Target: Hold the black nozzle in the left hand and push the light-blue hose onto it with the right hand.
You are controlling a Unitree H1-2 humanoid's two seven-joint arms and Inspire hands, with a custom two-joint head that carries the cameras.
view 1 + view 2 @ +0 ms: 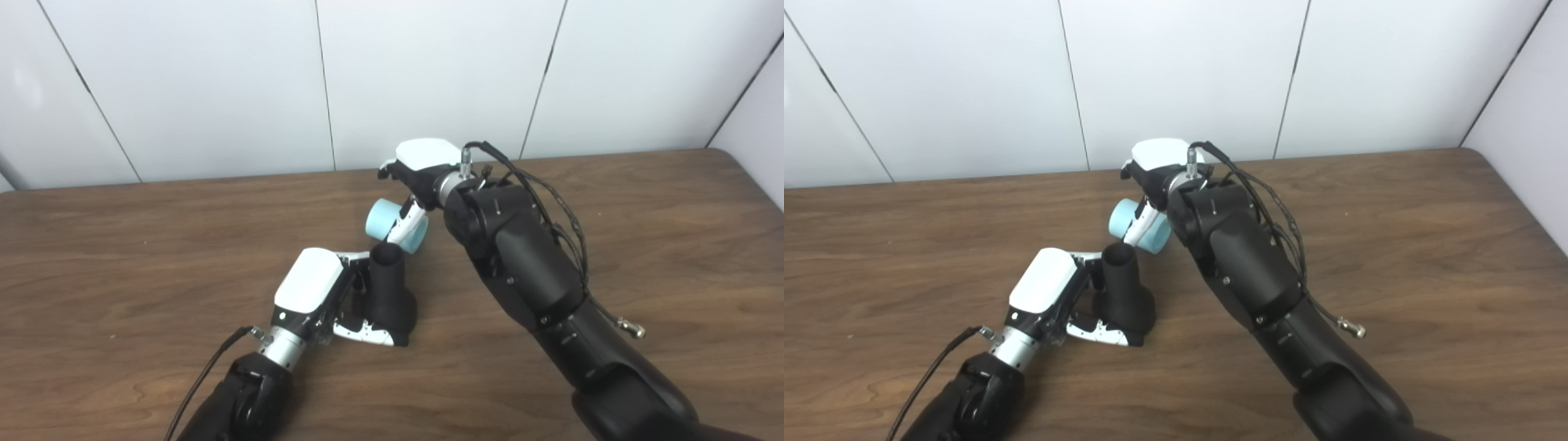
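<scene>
Bare wooden table, white wall

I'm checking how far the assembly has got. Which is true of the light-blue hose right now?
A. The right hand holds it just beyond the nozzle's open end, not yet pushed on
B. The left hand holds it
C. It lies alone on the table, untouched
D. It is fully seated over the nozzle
C: the light-blue hose lies untouched on the table, and the open mouth of the black nozzle, held by the left hand, remains uncovered.

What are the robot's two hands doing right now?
Left hand: shut on the black funnel-shaped nozzle.
Right hand: open above the light-blue round hose piece.
</scene>
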